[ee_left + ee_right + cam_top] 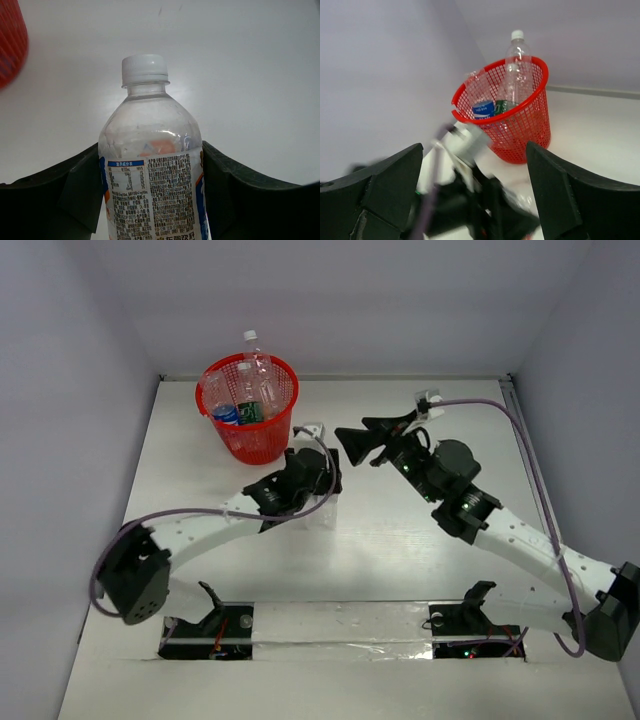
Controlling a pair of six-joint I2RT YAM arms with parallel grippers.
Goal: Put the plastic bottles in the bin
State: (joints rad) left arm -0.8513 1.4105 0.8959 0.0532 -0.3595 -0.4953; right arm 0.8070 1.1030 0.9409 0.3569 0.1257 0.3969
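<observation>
- The left gripper (150, 152) is clamped on a clear bottle (150, 165); its two dark fingers (75, 185) press against the label band, one on each side
- The clear bottle has a white cap (144, 69), a see-through shoulder and a printed label edged in blue and orange; the cap points away from the wrist camera, with the white table (250, 75) behind it
- In the top view the left gripper sits just to the right of the bin (262, 440) and nearer the arm bases; whether the clear bottle rests on the table or is lifted off it cannot be told
- The bin is red mesh; it stands upright near the far left corner of the table, close to the back wall
- Inside the bin a tall bottle (256, 365) leans with its neck and white cap above the rim; a blue-labelled bottle (226, 413) and a green-labelled bottle (250, 410) sit lower down beside it
- The right gripper (474, 150) has its fingers spread wide with nothing between them; it is above the table to the right of the left gripper and apart from it
- The right wrist view looks over the blurred left wrist toward the bin, which is well apart from the right fingers
- A grey-purple cable (530, 455) runs along the right arm
</observation>
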